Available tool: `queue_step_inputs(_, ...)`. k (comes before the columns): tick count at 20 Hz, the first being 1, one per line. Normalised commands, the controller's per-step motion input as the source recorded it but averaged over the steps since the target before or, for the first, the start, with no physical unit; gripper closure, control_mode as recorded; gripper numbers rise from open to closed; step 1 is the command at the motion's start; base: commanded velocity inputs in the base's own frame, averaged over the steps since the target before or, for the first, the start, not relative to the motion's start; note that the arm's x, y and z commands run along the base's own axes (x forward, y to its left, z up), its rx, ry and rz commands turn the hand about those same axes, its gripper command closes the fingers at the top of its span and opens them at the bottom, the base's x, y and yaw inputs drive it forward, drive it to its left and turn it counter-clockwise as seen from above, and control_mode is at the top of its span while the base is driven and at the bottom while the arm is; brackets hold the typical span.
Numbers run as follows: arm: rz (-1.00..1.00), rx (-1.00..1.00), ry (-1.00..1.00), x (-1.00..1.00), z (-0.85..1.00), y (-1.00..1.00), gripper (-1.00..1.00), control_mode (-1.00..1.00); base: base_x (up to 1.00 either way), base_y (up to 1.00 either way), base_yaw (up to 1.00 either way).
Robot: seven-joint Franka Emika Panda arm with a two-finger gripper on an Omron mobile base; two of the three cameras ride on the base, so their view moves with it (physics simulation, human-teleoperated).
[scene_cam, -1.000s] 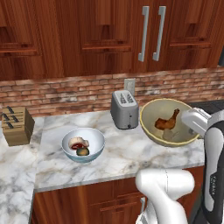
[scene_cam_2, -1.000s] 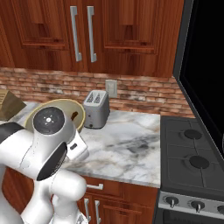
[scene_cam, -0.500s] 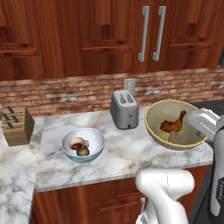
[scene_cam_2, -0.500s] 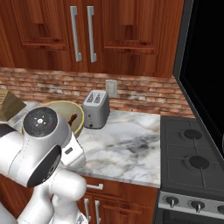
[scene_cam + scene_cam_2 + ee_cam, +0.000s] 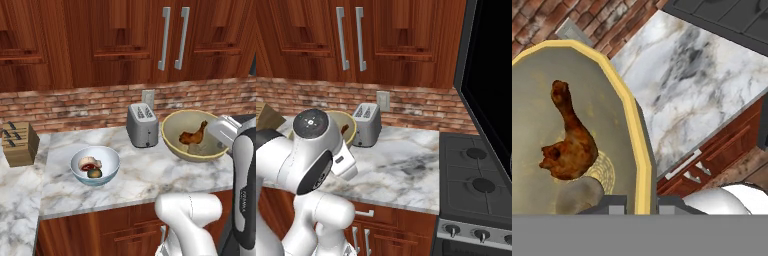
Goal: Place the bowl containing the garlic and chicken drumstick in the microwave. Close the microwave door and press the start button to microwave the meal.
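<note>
Gripper (image 5: 633,204) clamped on bowl (image 5: 176,145) rim, fingertips cut off at frame edge. Bowl tilted beside toaster (image 5: 142,125) over surface (image 5: 150,175). Chicken drumstick (image 5: 569,145) inside. Garlic partly hidden, indistinct.

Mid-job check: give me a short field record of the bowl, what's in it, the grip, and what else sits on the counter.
bowl: large tan bowl with yellow rim, tilted, right of the toaster
contents: chicken drumstick inside, bone end up; garlic not identifiable
gripper: gripper with one fingertip on each side of the bowl rim, closed on it
lift: cannot tell whether the bowl is clear of the counter
other items: small pale bowl with food, knife block at left
stove: stove right of the counter
microwave: not identifiable
</note>
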Motion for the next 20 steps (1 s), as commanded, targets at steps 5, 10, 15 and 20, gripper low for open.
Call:
queue_step_inputs(5, 0.0, 0.0, 0.0, 0.1, 0.0, 0.0, 1.0, -1.0, 0.0, 0.0, 0.0)
queue_step_inputs(10, 0.0, 0.0, 0.0, 0.02, 0.0, 0.0, 1.0, 1.0, 0.0, 0.0, 0.0)
queue_step_inputs(15, 0.0, 0.0, 0.0, 0.0, 0.0, 0.0, 1.0, 1.0, -0.32, -0.07, 0.0)
queue_step_inputs(20, 0.0, 0.0, 0.0, 0.0, 0.0, 0.0, 1.0, 1.0, -0.72, -0.13, 0.0)
